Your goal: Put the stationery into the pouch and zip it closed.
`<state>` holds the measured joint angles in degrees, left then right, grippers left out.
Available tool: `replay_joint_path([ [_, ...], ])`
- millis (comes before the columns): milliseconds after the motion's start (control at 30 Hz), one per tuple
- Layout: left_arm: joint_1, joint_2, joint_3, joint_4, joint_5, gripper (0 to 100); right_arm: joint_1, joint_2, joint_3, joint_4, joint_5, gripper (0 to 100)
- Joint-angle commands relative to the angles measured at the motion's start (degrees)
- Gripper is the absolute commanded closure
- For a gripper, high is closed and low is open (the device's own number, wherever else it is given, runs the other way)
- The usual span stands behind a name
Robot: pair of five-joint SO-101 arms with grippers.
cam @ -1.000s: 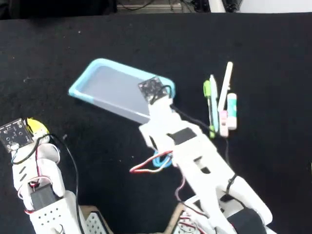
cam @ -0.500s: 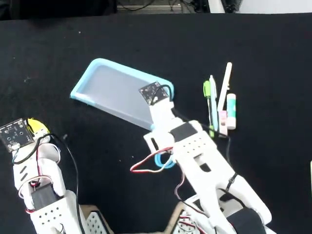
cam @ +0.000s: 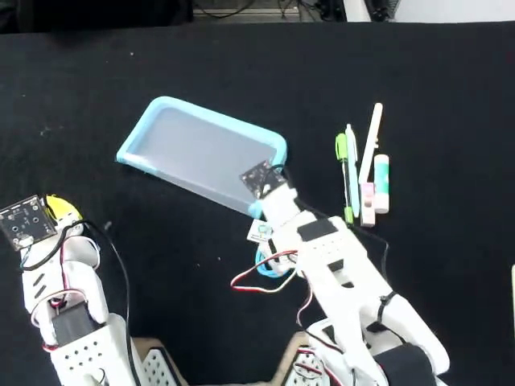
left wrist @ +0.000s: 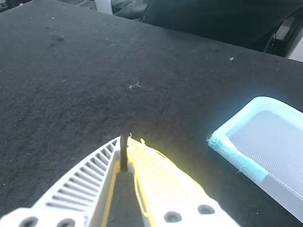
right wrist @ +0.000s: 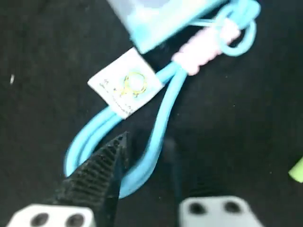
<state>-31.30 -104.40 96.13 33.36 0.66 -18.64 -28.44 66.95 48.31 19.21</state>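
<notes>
The pouch, flat with a light blue border, lies at an angle on the black table, a little left of the middle. From its near right corner a light blue cord comes out in a long loop onto the cloth, with a pink wrap close to the corner and a white tag lying on it. The right gripper is low over the far end of this loop. Its fingers are apart and the cord runs between them, touching the black finger (I see no squeeze on it). In the high view the right arm lies across this place, so it hides most of the cord, and its red and white wires hang just beside the loop. The stationery is all outside the pouch, in a tight row to the right of it, well apart from the border. There is a green pen, a blue pen touching it, a white stick leaning a bit to the right, and a short tube at the outer side. The right arm's elbow part is near the lower ends of the pens but not on them. The left gripper is at the near left of the table, above bare cloth, with its white and yellow fingers together at the tips. The left corner of the pouch is near it but apart. Whether the zip is open I cannot tell.
</notes>
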Motion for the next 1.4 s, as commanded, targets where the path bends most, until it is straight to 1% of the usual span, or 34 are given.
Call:
replay_joint_path([
  [0,0.0,-0.1,1.2,-0.6,0.6,97,5.5,-2.2,-2.9,5.8,4.0,98.8],
  [100,0.0,-0.1,1.2,-0.6,0.6,97,14.5,-6.5,-6.5,11.8,7.6,98.8],
  [167,0.0,-0.1,1.2,-0.6,0.6,97,20.3,-9.9,-8.7,15.7,12.7,98.8],
  [233,0.0,-0.1,1.2,-0.6,0.6,97,24.4,-13.1,-10.0,20.1,19.2,98.7],
  [300,0.0,-0.1,1.2,-0.6,0.7,97,25.8,-15.4,-10.0,24.3,23.9,98.6],
  [367,0.1,-0.1,1.2,-0.6,0.8,97,25.8,-16.8,-9.4,28.8,26.6,97.9],
  [400,0.1,-0.1,1.2,-0.6,0.8,97,25.7,-17.1,-9.2,30.9,27.6,95.8],
  [500,0.1,-0.1,1.2,-0.6,0.7,97,26.0,-17.3,-10.8,35.0,29.6,85.1],
  [567,0.1,-0.1,1.2,-0.6,0.7,97,25.8,-17.3,-13.9,36.9,29.1,80.4],
  [633,0.1,-0.1,1.2,-0.6,0.8,97,25.4,-17.2,-18.7,39.2,26.7,80.1],
  [700,0.1,-0.1,1.2,-0.6,0.8,97,22.6,-17.1,-22.8,40.7,21.7,80.1],
  [767,0.1,-0.1,1.2,-0.6,0.8,97,16.8,-17.1,-23.6,40.4,15.0,80.1],
  [867,0.1,-0.1,1.2,-0.6,0.8,97,5.8,-17.0,-19.1,34.0,5.7,80.1],
  [933,0.1,-0.1,1.2,-0.6,0.8,97,1.5,-17.0,-13.8,26.1,1.8,80.1],
  [967,0.1,-0.1,1.2,-0.6,0.8,97,0.6,-17.0,-11.2,22.0,0.5,80.1],
  [1033,0.1,-0.1,1.2,-0.6,0.8,97,0.4,-17.0,-6.7,15.0,-0.4,80.1],
  [1100,0.1,-0.1,1.2,-0.6,0.8,97,0.6,-17.0,-3.7,11.2,-0.4,80.1],
  [1200,0.1,-0.1,1.2,-0.6,0.8,97,0.6,-17.0,-1.9,8.4,-0.5,80.1],
  [1367,0.1,-0.1,1.2,-0.6,0.8,97,0.7,-16.9,-1.7,6.9,-0.8,80.1],
])
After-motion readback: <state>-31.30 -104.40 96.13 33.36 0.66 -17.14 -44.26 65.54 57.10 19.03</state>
